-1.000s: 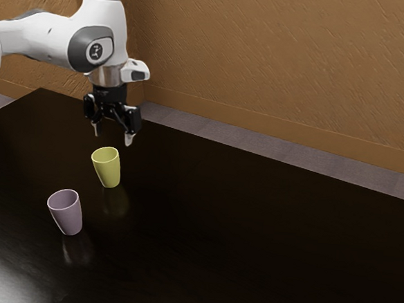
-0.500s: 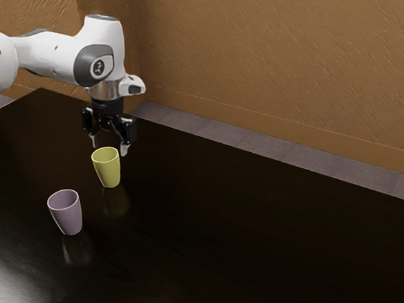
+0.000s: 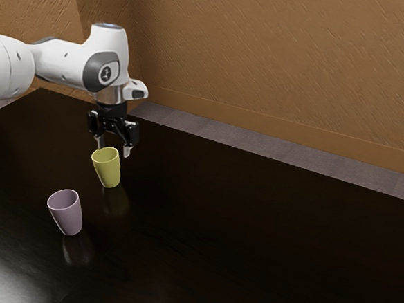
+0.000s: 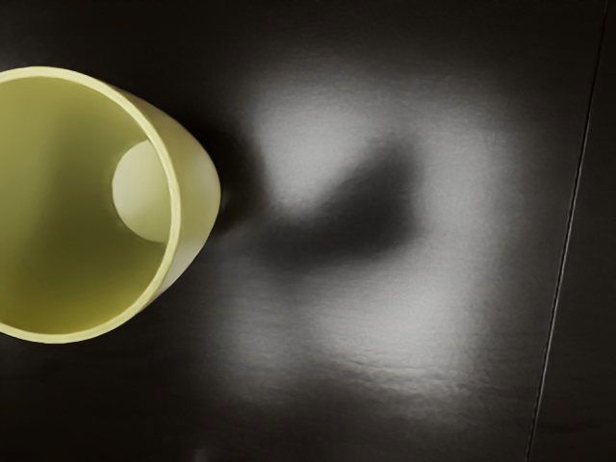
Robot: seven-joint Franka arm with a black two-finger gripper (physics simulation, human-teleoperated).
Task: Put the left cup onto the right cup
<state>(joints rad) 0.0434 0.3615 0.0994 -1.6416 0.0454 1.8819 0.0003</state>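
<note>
A yellow-green cup (image 3: 106,166) stands upright on the black table (image 3: 238,230), with its mouth open upward. A lilac cup (image 3: 66,211) stands upright nearer the front, toward the exterior view's left of the yellow one. My gripper (image 3: 113,149) hangs open just above the far rim of the yellow-green cup, holding nothing. In the wrist view the yellow-green cup (image 4: 87,207) is seen from above, close under my hand and off to one side, its inside and round bottom visible.
A brown textured wall (image 3: 285,53) runs behind the table, with a grey strip (image 3: 292,154) along its foot. The dark glossy tabletop stretches wide toward the exterior view's right and front.
My gripper has come down and slightly toward the exterior view's right, from just above the yellow-green cup to a little closer to its rim. Both cups stand where they were.
</note>
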